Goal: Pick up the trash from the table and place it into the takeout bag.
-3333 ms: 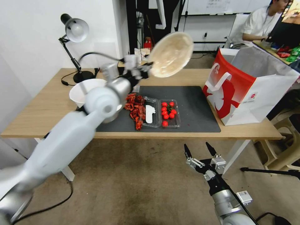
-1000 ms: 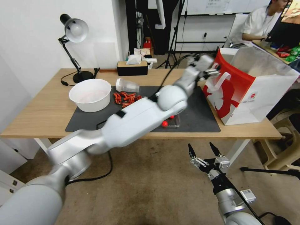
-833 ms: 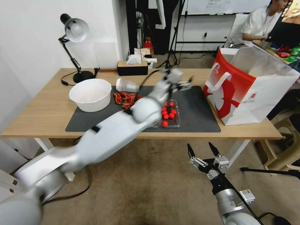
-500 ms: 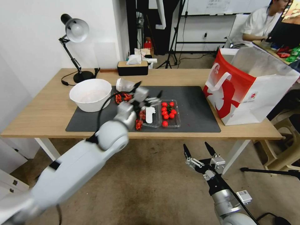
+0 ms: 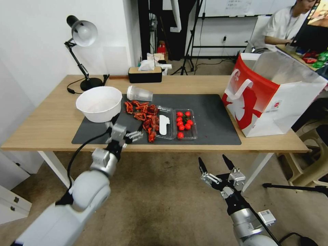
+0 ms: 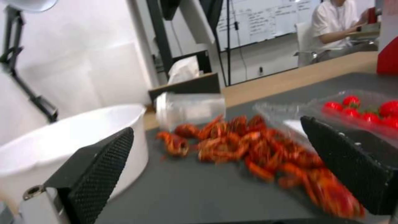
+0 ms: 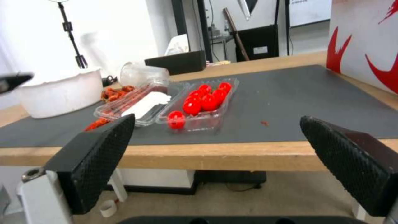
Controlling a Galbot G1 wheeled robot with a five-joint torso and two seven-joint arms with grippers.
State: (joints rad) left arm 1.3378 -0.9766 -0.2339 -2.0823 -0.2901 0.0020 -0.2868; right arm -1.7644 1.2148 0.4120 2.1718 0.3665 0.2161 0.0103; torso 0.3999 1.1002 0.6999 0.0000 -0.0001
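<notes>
The takeout bag (image 5: pixel 270 92) stands open at the right end of the table (image 5: pixel 48 119), its red front also in the right wrist view (image 7: pixel 365 46). On the dark mat (image 5: pixel 215 119) lie red leftovers (image 5: pixel 143 114) (image 6: pixel 257 146), a clear plastic cup (image 5: pixel 138 93) (image 6: pixel 191 109) on its side, and a clear tray of cherry tomatoes (image 5: pixel 184 123) (image 7: pixel 203 96). My left gripper (image 5: pixel 125 129) (image 6: pixel 216 125) hangs open and holds nothing, low over the mat's front edge, just short of the leftovers. My right gripper (image 5: pixel 212 160) (image 7: pixel 217 119) waits open in front of the table's front edge.
A white bowl (image 5: pixel 99 102) (image 6: pixel 62 137) sits on the mat's left end, close beside the left gripper. A desk lamp (image 5: pixel 82 34) and a black tissue box (image 5: pixel 145 73) stand along the back edge. The mat between tray and bag is bare.
The left arm carried a beige dish to the bag, then swung back empty across the table to the front edge by the leftovers. The right arm barely moved.
</notes>
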